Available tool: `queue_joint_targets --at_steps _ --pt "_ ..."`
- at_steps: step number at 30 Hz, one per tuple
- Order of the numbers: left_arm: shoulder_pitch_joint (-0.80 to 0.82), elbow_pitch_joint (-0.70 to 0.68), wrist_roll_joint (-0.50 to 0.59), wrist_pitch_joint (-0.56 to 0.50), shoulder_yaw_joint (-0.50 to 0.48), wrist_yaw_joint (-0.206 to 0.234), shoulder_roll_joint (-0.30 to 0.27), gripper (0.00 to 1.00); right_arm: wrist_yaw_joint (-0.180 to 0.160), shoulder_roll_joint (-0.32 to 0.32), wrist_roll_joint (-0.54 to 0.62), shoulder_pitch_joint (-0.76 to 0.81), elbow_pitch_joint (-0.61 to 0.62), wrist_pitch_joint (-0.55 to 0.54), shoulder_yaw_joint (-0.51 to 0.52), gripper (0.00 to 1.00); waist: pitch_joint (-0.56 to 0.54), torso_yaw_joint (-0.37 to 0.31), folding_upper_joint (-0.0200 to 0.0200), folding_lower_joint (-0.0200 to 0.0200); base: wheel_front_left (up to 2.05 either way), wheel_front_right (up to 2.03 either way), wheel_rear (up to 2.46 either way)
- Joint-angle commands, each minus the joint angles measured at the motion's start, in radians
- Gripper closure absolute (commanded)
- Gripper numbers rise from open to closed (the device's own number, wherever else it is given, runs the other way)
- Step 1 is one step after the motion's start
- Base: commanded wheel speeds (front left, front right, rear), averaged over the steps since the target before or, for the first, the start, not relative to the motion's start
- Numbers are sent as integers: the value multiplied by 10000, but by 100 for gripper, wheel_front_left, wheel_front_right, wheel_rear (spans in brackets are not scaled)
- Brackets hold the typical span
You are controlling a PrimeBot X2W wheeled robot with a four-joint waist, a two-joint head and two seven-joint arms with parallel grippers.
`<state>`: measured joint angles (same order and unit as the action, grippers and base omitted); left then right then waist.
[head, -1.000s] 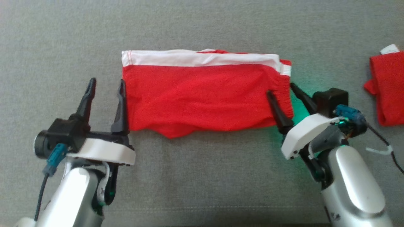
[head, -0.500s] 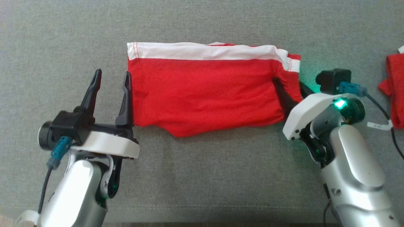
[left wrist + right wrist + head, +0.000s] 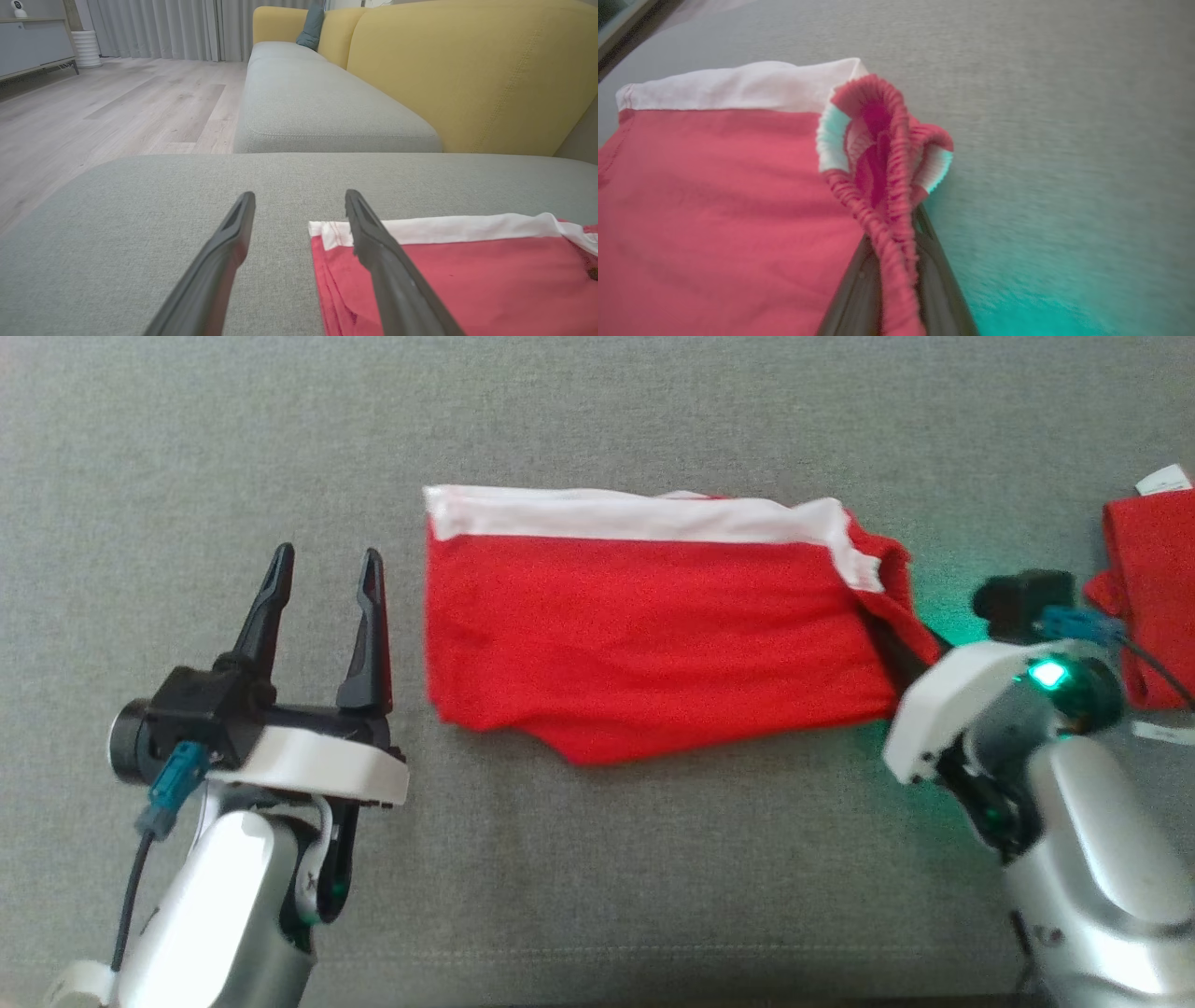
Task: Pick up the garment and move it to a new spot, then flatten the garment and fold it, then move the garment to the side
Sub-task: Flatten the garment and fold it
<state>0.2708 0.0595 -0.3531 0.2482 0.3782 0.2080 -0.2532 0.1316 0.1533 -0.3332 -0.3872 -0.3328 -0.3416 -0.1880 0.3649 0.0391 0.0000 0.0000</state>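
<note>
Since a second ago, pulled the garment (image 3: 653, 625) toward the seat's right end, away from the left gripper (image 3: 327, 555), whose near finger then lay against the cloth's left edge. Meanwhile closed the right gripper (image 3: 910, 649), from wide apart to pinched on the cloth.

Head view: red garment with a white band along its far edge, lying flat across the middle of the grey seat (image 3: 597, 420), long side running left to right. Left gripper just beside the garment's left edge, not touching, fingers spread wide, holding nothing. Right gripper at the garment's right end, fingers mostly hidden under bunched cloth and clamped on it. Green light (image 3: 1047, 674) glowing on that wrist. By the seat's right edge, a second red cloth (image 3: 1148, 597) with a white tag (image 3: 1162, 479), apart from the garment.

Left wrist view: left gripper (image 3: 300, 196) with two dark fingers well apart over the seat (image 3: 140, 210), the right one crossing the garment's (image 3: 467, 280) white-banded corner in the picture. Beyond, another grey seat, a yellow back (image 3: 467, 70), a teal pillow (image 3: 312, 25), wooden floor (image 3: 117, 102) and grey curtains (image 3: 163, 23).

Right wrist view, blurred: right gripper (image 3: 899, 228) with fingers together, squeezing the gathered waistband (image 3: 887, 140), which stands up in a raised loop. Rest of the garment (image 3: 714, 210) flat to the left on the seat (image 3: 1041, 93). Green glow at lower right.
</note>
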Motion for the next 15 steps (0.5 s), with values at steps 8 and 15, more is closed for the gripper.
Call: queue_joint_targets --at_steps 8,15 --pt "54 -299 68 96 -379 86 -256 0 -9 638 -287 700 1312 -713 481 100 -219 -137 0 0 0 0 0" --pt "86 -233 26 92 -298 63 -248 0 -9 22 -2225 688 2774 -2452 677 100 -302 -45 0 0 0 0 0"
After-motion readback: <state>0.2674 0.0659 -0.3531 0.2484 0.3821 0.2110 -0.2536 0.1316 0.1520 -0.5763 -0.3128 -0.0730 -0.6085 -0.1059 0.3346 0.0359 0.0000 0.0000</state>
